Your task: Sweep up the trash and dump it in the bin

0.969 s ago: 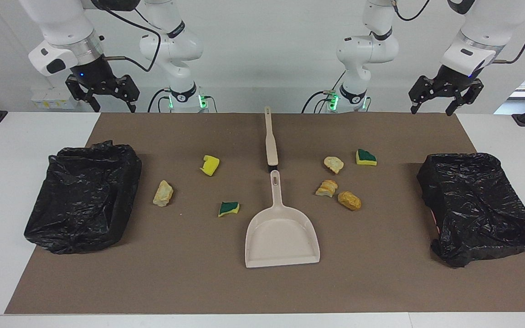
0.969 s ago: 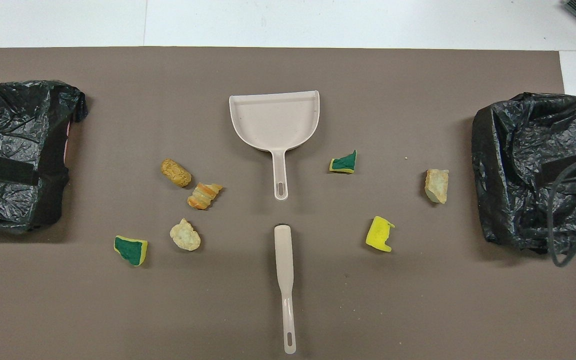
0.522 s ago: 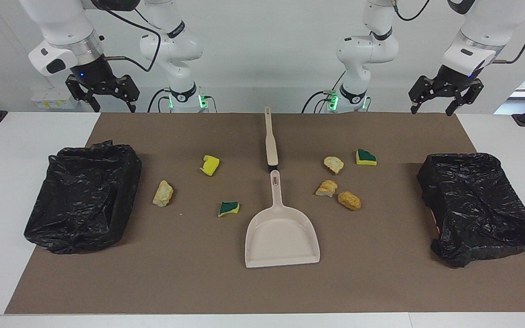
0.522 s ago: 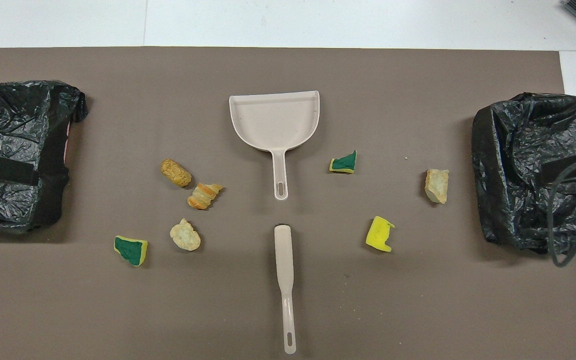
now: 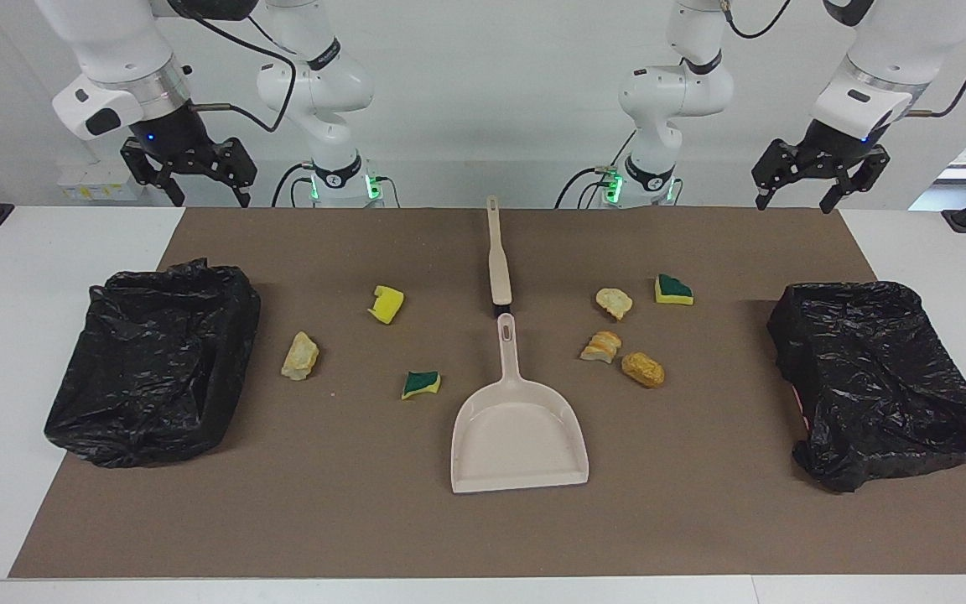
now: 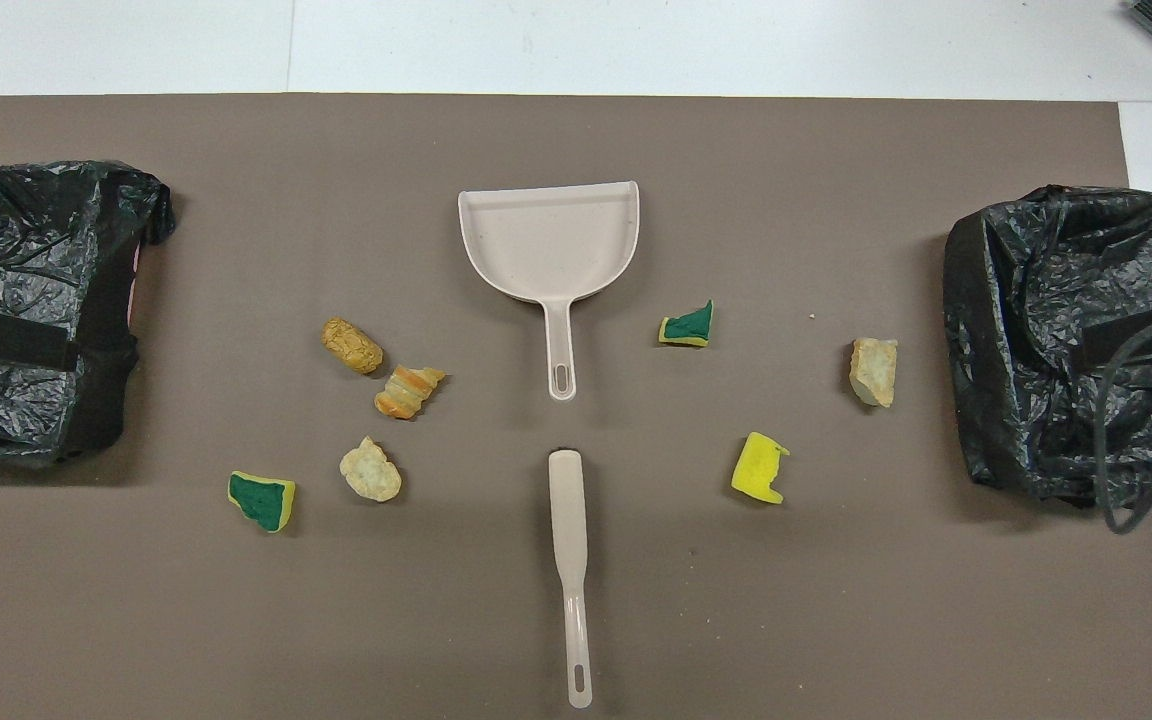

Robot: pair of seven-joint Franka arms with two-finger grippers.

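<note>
Unchanged from a second earlier: no motion in either arm, no scrap shifted, so sweeping likely not yet begun. Left gripper (image 5: 793, 205) hanging raised over the table at the left arm's end, claw spread wide, holding nothing; right gripper (image 5: 209, 200) likewise at the right arm's end, wide and empty. Trash (image 5: 386, 304) scattered on the brown mat (image 5: 366, 520), three scraps toward the right arm's end, four toward the left arm's, none in either black-lined bin (image 5: 156, 361). Beige brush (image 5: 499, 260) lying mid-mat nearer the robots, dustpan (image 5: 519, 436) farther out, its handle nearly meeting the brush's head, both untouched
</note>
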